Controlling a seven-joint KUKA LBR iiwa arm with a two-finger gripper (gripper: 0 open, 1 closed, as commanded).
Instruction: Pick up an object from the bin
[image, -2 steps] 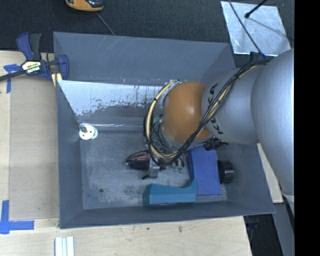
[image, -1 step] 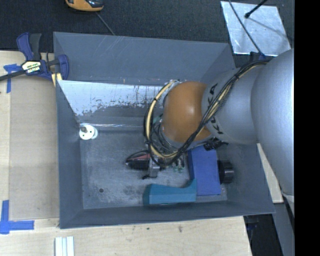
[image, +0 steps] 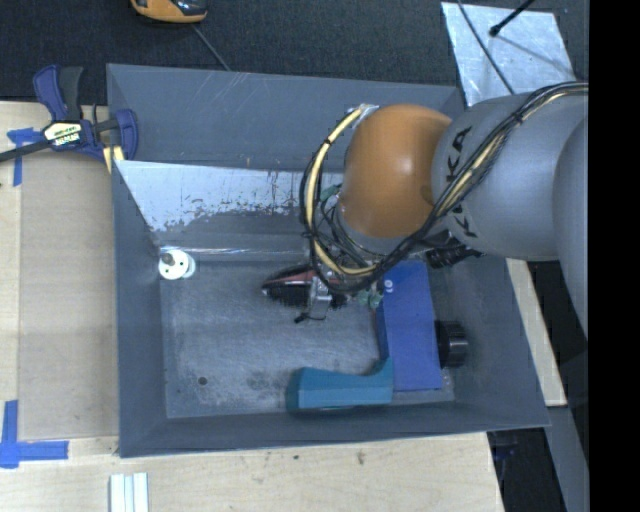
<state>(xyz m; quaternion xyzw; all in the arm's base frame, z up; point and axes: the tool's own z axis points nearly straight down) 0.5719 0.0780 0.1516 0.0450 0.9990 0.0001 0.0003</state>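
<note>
My gripper (image: 303, 291) hangs below the orange dome over the middle of the bin floor, near the back wall. A dark, bristly thing like a brush lies right under it. A flat blue block (image: 411, 330) lies just to its right, running front to back. A teal curved piece (image: 338, 389) lies at the front, touching the blue block's near end. A small white round thing (image: 175, 266) sits apart at the back left.
A small black thing (image: 452, 346) rests against the blue block's right side by the bin's right wall. The arm and its cables cover the bin's back right part. Bare floor stretches across the left and middle front.
</note>
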